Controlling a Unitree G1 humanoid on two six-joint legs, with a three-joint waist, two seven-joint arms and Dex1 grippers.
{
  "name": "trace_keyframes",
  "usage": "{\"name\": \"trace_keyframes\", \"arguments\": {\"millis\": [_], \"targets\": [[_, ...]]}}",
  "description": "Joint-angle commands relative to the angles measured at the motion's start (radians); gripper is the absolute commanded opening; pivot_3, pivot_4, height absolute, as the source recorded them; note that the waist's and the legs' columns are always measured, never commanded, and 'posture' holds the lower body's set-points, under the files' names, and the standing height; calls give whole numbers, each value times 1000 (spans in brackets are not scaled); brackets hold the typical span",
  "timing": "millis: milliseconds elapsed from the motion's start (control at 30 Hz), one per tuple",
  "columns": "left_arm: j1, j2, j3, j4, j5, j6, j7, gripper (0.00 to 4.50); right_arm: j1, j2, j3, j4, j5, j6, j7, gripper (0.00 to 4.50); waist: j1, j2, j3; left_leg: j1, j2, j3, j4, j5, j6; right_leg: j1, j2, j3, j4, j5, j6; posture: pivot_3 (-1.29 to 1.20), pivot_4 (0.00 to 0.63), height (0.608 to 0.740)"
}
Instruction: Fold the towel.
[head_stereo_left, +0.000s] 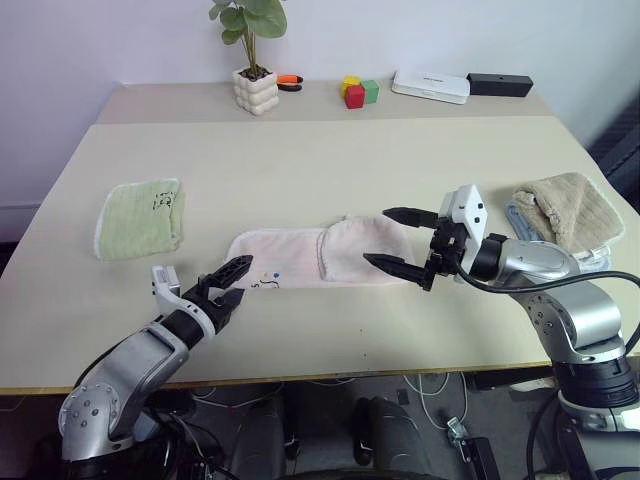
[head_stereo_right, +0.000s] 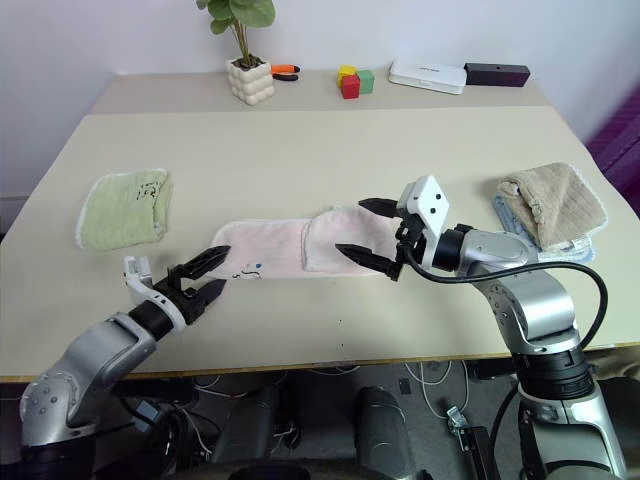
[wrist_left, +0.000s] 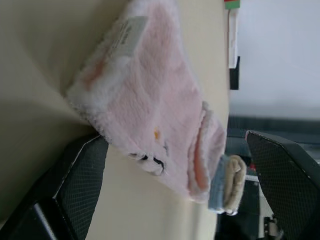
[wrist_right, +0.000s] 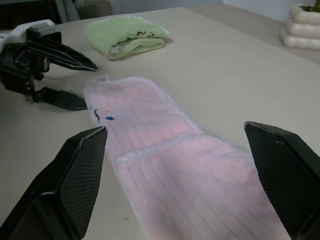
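The pale pink towel (head_stereo_left: 300, 256) lies flat along the middle of the table, its right end folded over onto itself (head_stereo_left: 360, 250). A small dark mark (wrist_right: 96, 115) and a white tag (wrist_left: 127, 35) sit near its left end. My left gripper (head_stereo_left: 233, 283) is open at the towel's left end, just off the near corner, fingers low over the table. My right gripper (head_stereo_left: 400, 240) is open, with its fingers spread around the folded right end, slightly above it. The right wrist view shows the left gripper (wrist_right: 65, 75) beyond the towel.
A light green towel (head_stereo_left: 140, 216) lies at the left, a tan-brown towel (head_stereo_left: 565, 208) on a blue cloth at the right. At the back stand a potted plant (head_stereo_left: 255, 88), coloured blocks (head_stereo_left: 358, 92), a white box (head_stereo_left: 430, 86) and a black box (head_stereo_left: 500, 84).
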Motion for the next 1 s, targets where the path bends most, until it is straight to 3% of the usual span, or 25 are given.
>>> {"name": "trace_keyframes", "arguments": {"millis": [33, 67, 300, 433, 567, 700, 1000], "targets": [[-45, 11, 1, 60, 8, -15, -1, 3969, 8, -14, -28, -12, -17, -22, -13, 4500, 2, 0, 0, 0, 0, 0, 0, 0, 0, -1, 0, 0, 0, 0, 0, 0, 150, 740], [-64, 12, 5, 78, 6, -24, -1, 3686, 9, -13, -27, -12, -20, -23, -17, 4500, 1, 0, 0, 0, 0, 0, 0, 0, 0, -1, 0, 0, 0, 0, 0, 0, 150, 740], [-129, 29, -22, 113, 47, 1, -26, 127, 25, -21, -44, -1, -37, -31, -35, 4500, -1, 0, 0, -2, 0, 0, 0, 0, 1, -1, 0, 0, 0, 0, 0, 0, 150, 740], [-162, 48, -17, 122, 111, 15, -93, 51, 58, -50, -74, 4, -43, -46, -21, 4500, 2, 0, 0, -2, 0, 0, 0, 0, 0, -1, 0, 0, 0, 0, 0, 0, 150, 740], [-256, 179, -83, 73, 391, 70, -329, 51, 111, -102, -132, 23, -38, -58, 10, 4500, 14, -1, 1, -2, -1, 1, 0, 0, 0, -3, 1, -1, -1, 0, 0, 0, 150, 740], [-432, 213, -199, 79, 602, 70, -571, 51, 137, -140, -175, 51, -53, -80, 20, 4500, 22, 0, 1, -2, 0, 1, -1, 0, 0, -5, 1, -1, -5, 1, -1, 0, 150, 740], [-712, 151, -502, 263, 1042, 9, -1089, 51, 146, -155, -214, 54, -64, -81, -5, 4500, 19, 0, 1, -10, -1, 3, -2, 4, -1, -6, 5, -2, -9, 4, 2, 0, 150, 740]]}}
